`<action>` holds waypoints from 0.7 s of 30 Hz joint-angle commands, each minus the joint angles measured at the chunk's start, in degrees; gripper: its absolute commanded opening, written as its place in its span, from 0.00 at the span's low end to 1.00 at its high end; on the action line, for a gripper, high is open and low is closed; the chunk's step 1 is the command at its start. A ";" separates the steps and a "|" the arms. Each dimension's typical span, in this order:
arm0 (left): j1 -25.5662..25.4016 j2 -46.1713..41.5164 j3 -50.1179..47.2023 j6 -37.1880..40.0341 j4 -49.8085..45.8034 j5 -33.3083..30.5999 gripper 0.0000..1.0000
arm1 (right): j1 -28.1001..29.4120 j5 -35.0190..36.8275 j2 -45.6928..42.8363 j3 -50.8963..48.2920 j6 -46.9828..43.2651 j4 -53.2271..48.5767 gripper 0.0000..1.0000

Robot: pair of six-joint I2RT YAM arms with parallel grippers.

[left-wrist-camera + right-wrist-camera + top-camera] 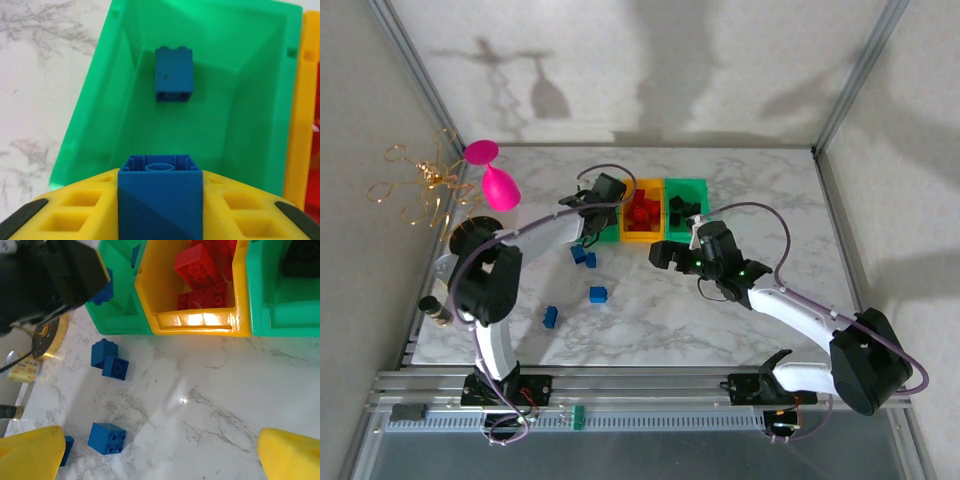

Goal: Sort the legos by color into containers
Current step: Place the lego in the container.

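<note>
Tabletop [210,390] of glossy white marble pattern, with open room in front of three joined smooth plastic bins [651,236]. Left pincer [160,212], clenched on a blue plastic brick [160,195], hangs over the left green bin [90,115], where one blue brick [173,75] lies. Orange-yellow middle bin [200,320] holds red bricks [197,267]; right green bin [285,320], black bricks [300,260]. Right pincer [160,460] is spread wide and empty above bare table, to the right of the loose blue bricks [106,438].

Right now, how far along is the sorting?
Done: red bricks sit in the yellow bin, black ones in the right green bin, one blue brick in the left green bin. In hand: the left jaws hold another blue brick over that bin. Left: four blue bricks on the table; right jaws open, empty.
</note>
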 commanded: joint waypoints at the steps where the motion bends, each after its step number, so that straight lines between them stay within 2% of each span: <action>1: 0.87 3.65 4.57 2.45 -2.28 -2.95 0.35 | -0.49 0.76 -1.20 0.44 -0.10 -1.47 0.98; 7: 1.64 8.94 8.75 3.36 -5.07 -3.74 0.39 | -0.98 0.79 -1.30 0.70 -0.54 -1.78 0.99; 10: 1.66 7.85 8.85 4.00 -5.41 -3.52 0.46 | -0.99 0.94 -1.50 0.96 -1.05 -1.86 0.99; 13: 1.66 5.05 8.52 4.45 -5.51 -2.16 0.51 | -1.19 0.71 -1.52 1.57 -1.35 -2.39 0.98; 17: 1.66 0.54 6.95 4.26 -5.64 -1.24 0.51 | -1.14 0.10 -1.85 1.80 -2.69 -2.35 0.98; 21: 1.41 -6.94 1.18 3.67 -3.47 2.34 0.52 | -1.14 0.02 -2.01 2.44 -5.02 -4.18 0.99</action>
